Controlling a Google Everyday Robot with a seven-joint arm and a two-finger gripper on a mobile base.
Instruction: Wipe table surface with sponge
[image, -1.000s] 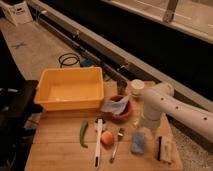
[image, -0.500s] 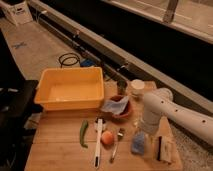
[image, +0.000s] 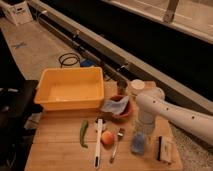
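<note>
The sponge (image: 139, 144), small, flat and blue, lies on the wooden table surface (image: 57, 150) near its front right. My white arm comes in from the right and bends down. Its gripper (image: 143, 131) hangs just above the sponge's far edge and hides part of it. The jaws stand open with nothing in them, and the sponge rests flat on the planks.
A yellow tub (image: 70, 90) fills the back left. A reddish bowl (image: 125, 114) holds a pale cloth (image: 115, 105), with a white jar (image: 136, 86) behind. A green chili (image: 83, 134), white brush (image: 98, 142), peach (image: 107, 137), fork (image: 116, 145) and tan block (image: 164, 148) lie along the front.
The arm's end has sunk a little lower over the sponge. Nothing on the table has moved.
</note>
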